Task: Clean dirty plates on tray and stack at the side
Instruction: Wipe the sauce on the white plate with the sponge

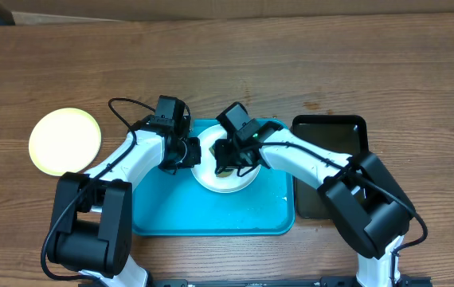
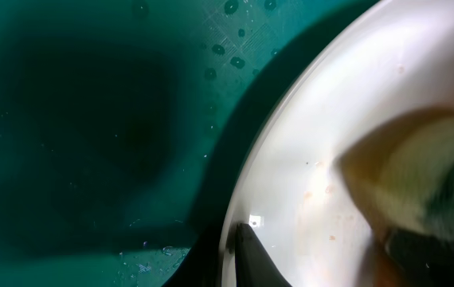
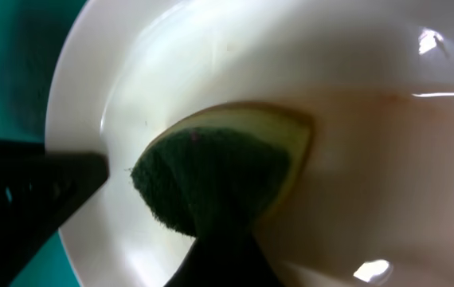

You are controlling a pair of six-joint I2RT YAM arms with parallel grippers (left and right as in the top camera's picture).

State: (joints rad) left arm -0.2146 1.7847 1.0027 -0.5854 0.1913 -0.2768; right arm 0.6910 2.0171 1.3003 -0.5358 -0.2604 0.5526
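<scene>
White plate (image 1: pixel 228 183) lies on the turquoise tray (image 1: pixel 211 215) on a wooden table (image 1: pixel 291 64), its rim pinched by the closed left gripper (image 1: pixel 185 153); the right gripper (image 1: pixel 228 163) clamps a sponge (image 3: pixel 219 175) against it. A pale yellow plate (image 1: pixel 64 141) rests on the wood at left, a black tray (image 1: pixel 322 135) at right.

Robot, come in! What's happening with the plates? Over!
Left pincer clamped on white plate rim. Right pincer shut on sponge, pressed into plate. Plate on blue tray. Nothing blocking.
</scene>
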